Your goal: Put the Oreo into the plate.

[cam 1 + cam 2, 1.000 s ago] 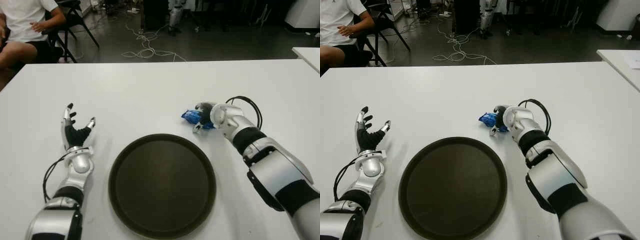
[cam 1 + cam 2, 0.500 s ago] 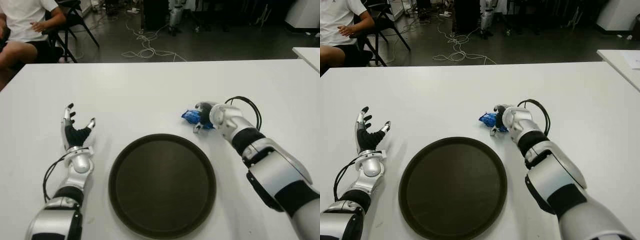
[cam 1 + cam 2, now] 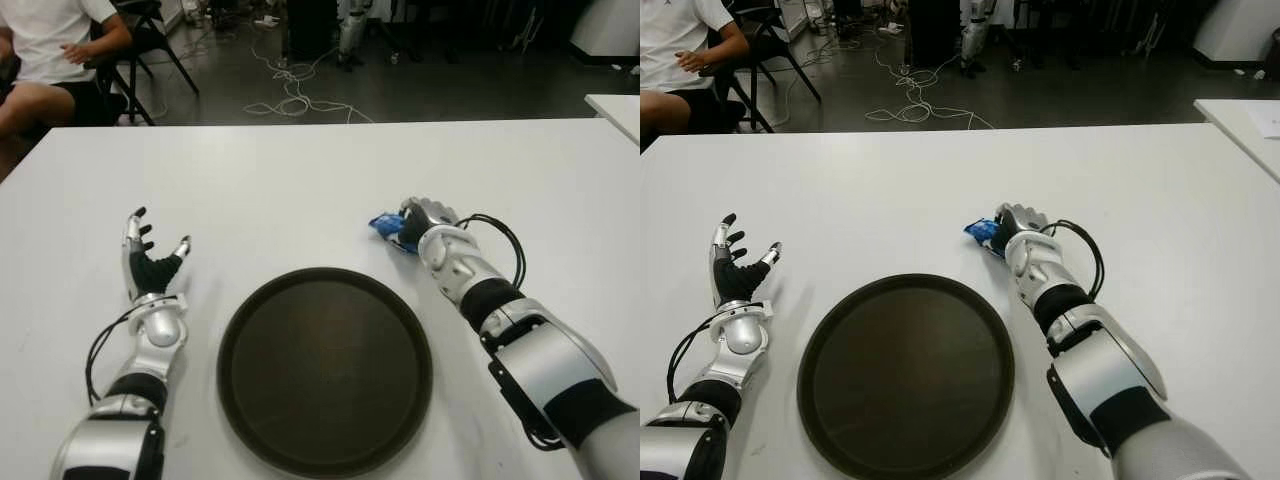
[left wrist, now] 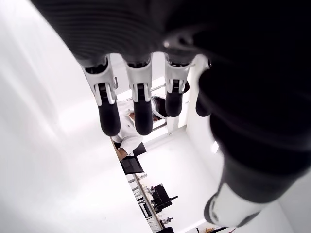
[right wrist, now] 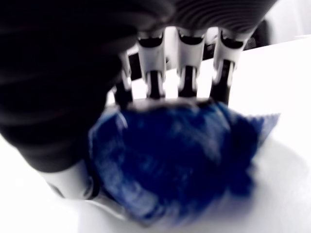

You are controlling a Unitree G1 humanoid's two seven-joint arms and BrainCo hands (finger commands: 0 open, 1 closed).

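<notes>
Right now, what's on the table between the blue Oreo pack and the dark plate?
Nothing: only bare white table lies between them in the eye views. The right hand is closed on the Oreo pack, just beyond the plate rim. The left hand is open.

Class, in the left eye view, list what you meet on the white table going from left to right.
Open left hand → round dark brown plate → blue Oreo packet, grasped by the right hand.
</notes>
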